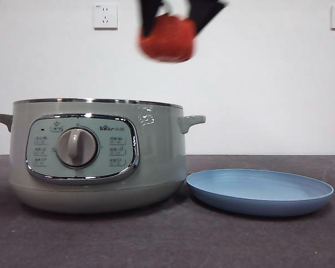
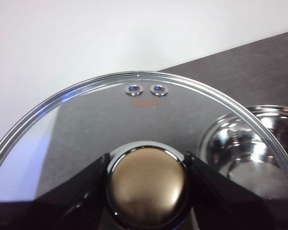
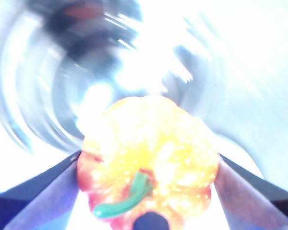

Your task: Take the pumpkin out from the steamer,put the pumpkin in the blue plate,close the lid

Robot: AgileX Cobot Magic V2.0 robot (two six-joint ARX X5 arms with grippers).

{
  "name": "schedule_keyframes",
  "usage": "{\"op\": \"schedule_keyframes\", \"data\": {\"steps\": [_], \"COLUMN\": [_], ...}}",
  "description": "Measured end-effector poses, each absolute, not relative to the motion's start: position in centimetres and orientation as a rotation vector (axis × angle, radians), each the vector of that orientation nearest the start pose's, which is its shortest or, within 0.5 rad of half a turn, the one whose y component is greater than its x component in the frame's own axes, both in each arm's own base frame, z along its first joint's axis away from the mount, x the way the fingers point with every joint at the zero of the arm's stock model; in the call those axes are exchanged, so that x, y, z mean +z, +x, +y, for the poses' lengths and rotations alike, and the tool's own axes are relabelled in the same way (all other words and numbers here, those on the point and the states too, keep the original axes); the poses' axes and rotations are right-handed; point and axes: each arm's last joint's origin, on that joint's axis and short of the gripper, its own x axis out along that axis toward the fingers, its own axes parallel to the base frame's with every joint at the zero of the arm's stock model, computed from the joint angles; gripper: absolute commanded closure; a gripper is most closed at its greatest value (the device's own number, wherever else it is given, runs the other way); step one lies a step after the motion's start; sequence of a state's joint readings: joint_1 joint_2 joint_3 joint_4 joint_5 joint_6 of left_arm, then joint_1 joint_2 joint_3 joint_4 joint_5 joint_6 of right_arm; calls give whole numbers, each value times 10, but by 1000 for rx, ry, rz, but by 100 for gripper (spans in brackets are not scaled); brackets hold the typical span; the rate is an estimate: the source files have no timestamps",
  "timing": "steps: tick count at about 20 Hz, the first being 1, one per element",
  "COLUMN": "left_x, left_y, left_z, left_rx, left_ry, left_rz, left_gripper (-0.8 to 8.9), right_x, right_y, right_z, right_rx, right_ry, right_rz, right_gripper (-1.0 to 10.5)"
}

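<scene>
The orange-red pumpkin (image 1: 167, 38) hangs blurred high above the steamer (image 1: 97, 153), near its right side. My right gripper (image 1: 173, 22) is shut on the pumpkin (image 3: 149, 165), whose green stem shows in the right wrist view over the shiny pot bowl. The steamer stands open at the left of the table, with no lid on it. My left gripper (image 2: 146, 184) is shut on the knob of the glass lid (image 2: 134, 110), held off to the side of the steamer's steel bowl (image 2: 257, 148). The blue plate (image 1: 259, 191) lies to the right of the pot, with nothing on it.
Dark tabletop (image 1: 167, 240) runs under the pot and plate. A white wall with two sockets (image 1: 105, 17) stands behind.
</scene>
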State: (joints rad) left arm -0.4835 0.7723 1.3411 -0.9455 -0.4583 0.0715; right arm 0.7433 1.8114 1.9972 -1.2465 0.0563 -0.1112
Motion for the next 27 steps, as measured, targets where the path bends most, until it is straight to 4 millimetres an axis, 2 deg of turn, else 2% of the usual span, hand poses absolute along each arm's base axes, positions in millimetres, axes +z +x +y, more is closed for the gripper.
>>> {"op": "schedule_keyframes", "data": {"steps": [2,5,9,12,15,17,20,23,27], "left_x": [438,439,438,438,438,437,436,435,434], "left_y": [89,93,94,95,98,101,103,106,111], "left_z": [-34,-36,-38,-39,-40,-42,-43,-45,-48], "left_rx": [-88,-92,-140,-141,-140,-141,-148,-184,-191], "left_ry": [223,218,213,211,213,216,218,215,221], "left_rz": [318,308,315,312,317,325,333,341,357], "left_gripper": [822,822,822,822,822,822,822,822,822], "right_x": [395,402,391,370,336,309,274,260,232], "right_y": [266,273,254,237,224,226,237,255,275], "right_z": [201,159,112,93,88,92,103,113,127], "right_rx": [575,437,275,234,228,231,301,344,352], "right_ry": [-455,-348,-296,-251,-221,-215,-182,-152,-166], "right_rz": [1029,1046,1099,1073,1062,1064,1069,1027,1061], "right_gripper": [959,959,959,959,959,959,958,944,944]}}
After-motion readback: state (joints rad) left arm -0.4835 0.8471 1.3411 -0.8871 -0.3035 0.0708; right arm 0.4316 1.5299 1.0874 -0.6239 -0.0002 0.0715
